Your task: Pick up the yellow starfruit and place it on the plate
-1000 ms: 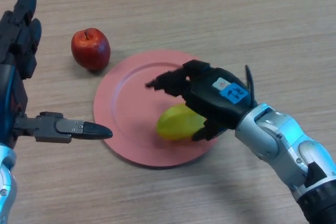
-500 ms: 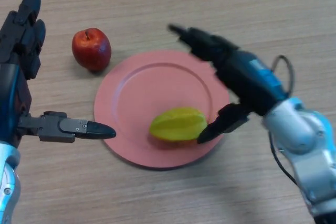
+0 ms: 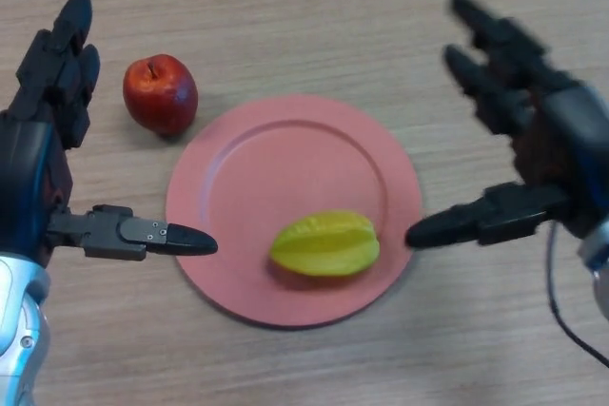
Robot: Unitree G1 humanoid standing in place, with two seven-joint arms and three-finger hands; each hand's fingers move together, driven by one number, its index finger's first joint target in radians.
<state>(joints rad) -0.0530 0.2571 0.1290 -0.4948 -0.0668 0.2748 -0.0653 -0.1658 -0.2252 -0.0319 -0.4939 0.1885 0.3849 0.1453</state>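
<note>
The yellow starfruit (image 3: 325, 244) lies on the front right part of the pink plate (image 3: 285, 154), with nothing holding it. My right hand (image 3: 542, 140) hovers to the right of the plate, open, fingers spread upward and thumb pointing at the plate's right rim. My left hand (image 3: 43, 130) is at the left edge, open, fingers straight up and thumb stretched toward the plate's left rim.
A red apple (image 3: 160, 93) stands on the wooden table (image 3: 285, 7) just beyond the plate's upper left rim, close to my left hand.
My right hand let go of the starfruit, opened and drew back to the right, off the plate. The starfruit stays on the plate. The left hand barely moved.
</note>
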